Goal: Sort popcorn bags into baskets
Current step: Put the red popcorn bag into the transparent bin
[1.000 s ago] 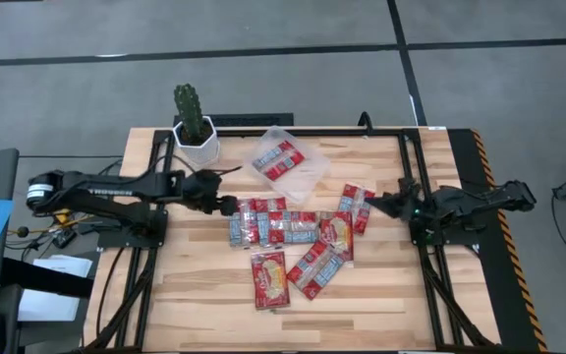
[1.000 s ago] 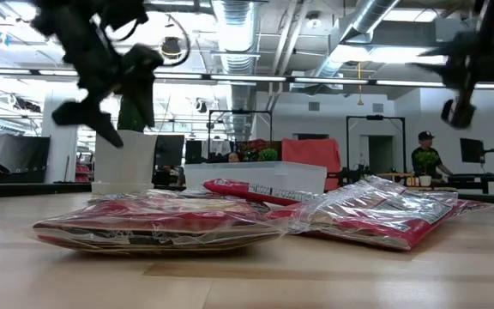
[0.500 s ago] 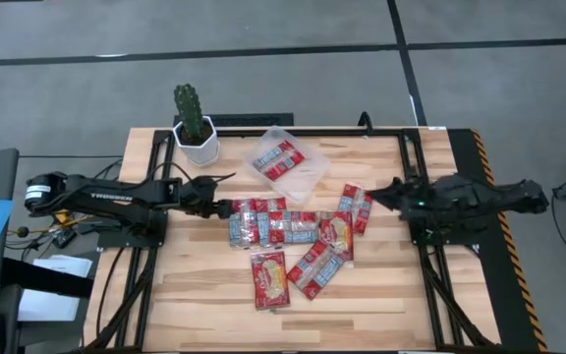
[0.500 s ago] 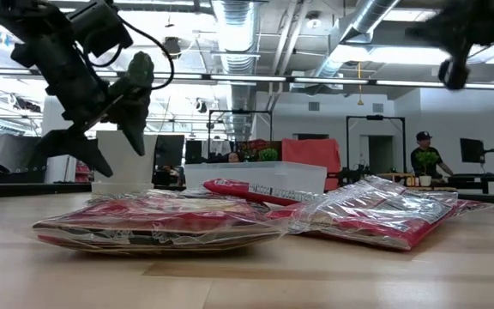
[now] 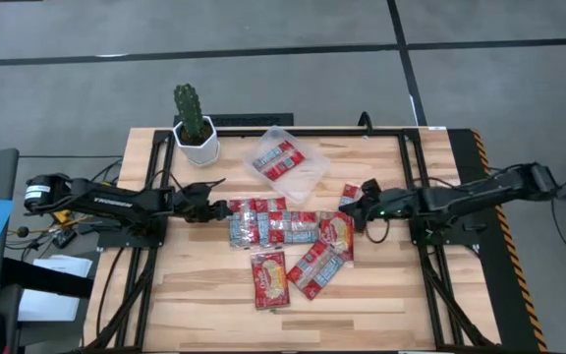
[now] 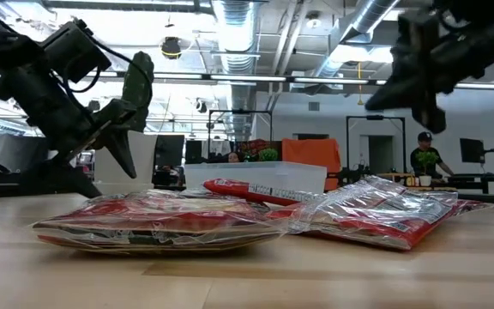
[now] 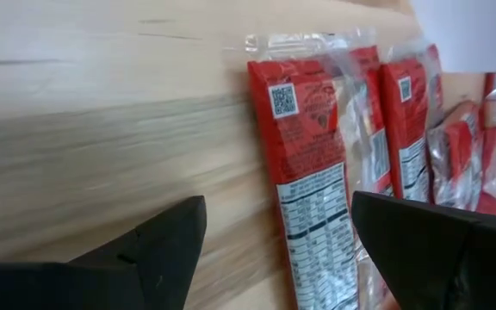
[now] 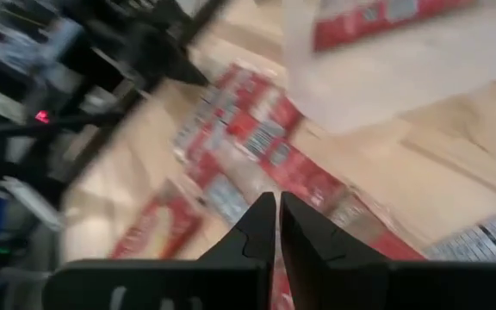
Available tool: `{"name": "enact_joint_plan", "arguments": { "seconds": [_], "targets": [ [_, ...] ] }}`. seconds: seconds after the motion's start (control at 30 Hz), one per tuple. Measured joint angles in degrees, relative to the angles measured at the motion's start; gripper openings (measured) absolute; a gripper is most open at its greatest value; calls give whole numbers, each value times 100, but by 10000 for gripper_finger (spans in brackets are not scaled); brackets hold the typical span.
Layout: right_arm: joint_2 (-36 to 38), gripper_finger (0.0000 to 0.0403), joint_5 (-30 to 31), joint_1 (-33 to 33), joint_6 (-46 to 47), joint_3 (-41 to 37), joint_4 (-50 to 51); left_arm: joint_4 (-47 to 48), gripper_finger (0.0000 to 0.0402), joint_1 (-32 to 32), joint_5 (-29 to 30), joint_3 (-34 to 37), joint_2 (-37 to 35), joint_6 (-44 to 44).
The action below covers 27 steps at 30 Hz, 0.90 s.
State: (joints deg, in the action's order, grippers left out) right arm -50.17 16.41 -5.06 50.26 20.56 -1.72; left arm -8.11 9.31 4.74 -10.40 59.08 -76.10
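Several red popcorn bags [image 5: 288, 228] lie flat in a loose, partly overlapping pile at the table's middle. One more bag [image 5: 275, 157] lies inside the clear basket [image 5: 312, 169] at the far middle. My left gripper [image 5: 221, 207] stands open and low just left of the pile. In its wrist view [image 7: 274, 245] the leftmost bag [image 7: 313, 172] lies just ahead of the gap between its fingers. My right gripper [image 5: 347, 210] is shut and hangs above the pile's right end [image 8: 276, 220], clear of the bags.
A white pot with a cactus [image 5: 195, 128] stands at the far left, close behind the left arm. Black frame rails [image 5: 406, 167] run along the table's far edge and both sides. Bare wood lies near the front edge [image 5: 381, 305].
My left gripper has sunk toward the table beside the pile's left end, staying open. My right gripper has reached from the table's right side toward the left, over the pile's right end, and has turned as it went; it stays shut. The bags have not moved.
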Motion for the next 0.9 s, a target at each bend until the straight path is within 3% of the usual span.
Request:
{"name": "enact_joint_plan", "arguments": {
  "seconds": [0.17, 0.6, 0.73, 0.9],
  "targets": [
    [-707, 47, -4, -2, 77, 0, -239, -317, 288, -67, 27, 16, 228, -62],
    [-1832, 47, -7, 114, 80, -4, -810, -2070, 284, -423, 204, -29, 1946, -319],
    [-2141, 47, -199, 179, 81, -4, -967, -2037, 243, -423, 236, -145, 2145, -328],
    [-2358, 47, -317, 184, 75, -4, -1344, -1565, 147, -425, 411, -282, 2198, -314]
  ]
}}
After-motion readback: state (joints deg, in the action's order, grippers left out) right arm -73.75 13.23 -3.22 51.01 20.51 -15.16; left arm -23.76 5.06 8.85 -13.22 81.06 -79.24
